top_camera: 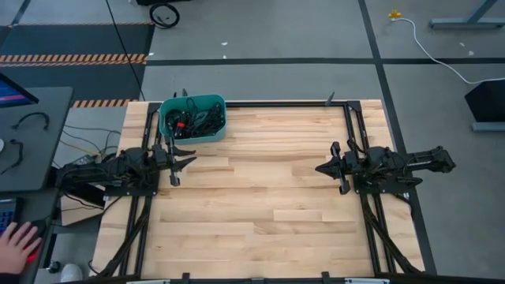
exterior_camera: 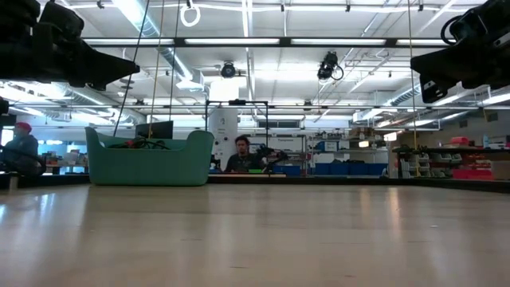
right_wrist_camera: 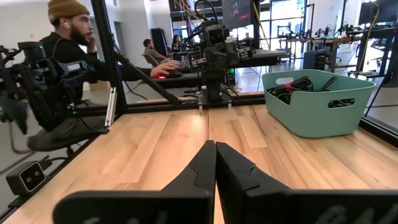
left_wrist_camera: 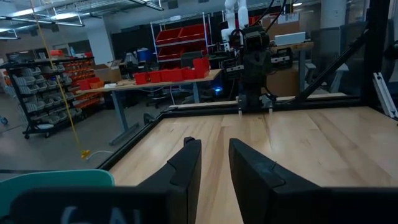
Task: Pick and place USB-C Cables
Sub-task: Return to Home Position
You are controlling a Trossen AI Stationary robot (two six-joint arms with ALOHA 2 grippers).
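A teal bin (top_camera: 193, 118) stands on the wooden table near its far left corner and holds a tangle of thin black USB-C cables (top_camera: 189, 120), some with red ties. The bin also shows in the low view (exterior_camera: 150, 159) and the right wrist view (right_wrist_camera: 320, 102), with the cables (right_wrist_camera: 297, 87) inside. My left gripper (top_camera: 184, 160) hovers just on the near side of the bin, open and empty; the left wrist view (left_wrist_camera: 214, 171) shows the gap between its fingers. My right gripper (top_camera: 322, 168) hovers over the table's right half, shut and empty, as the right wrist view (right_wrist_camera: 215, 165) shows.
Black frame rails (top_camera: 351, 126) run along the table's sides and far edge. A person's hand (top_camera: 20, 241) rests on a side desk left of the table. A person (right_wrist_camera: 68, 37) sits beyond the table's left side. Bare wood (top_camera: 260, 181) lies between the arms.
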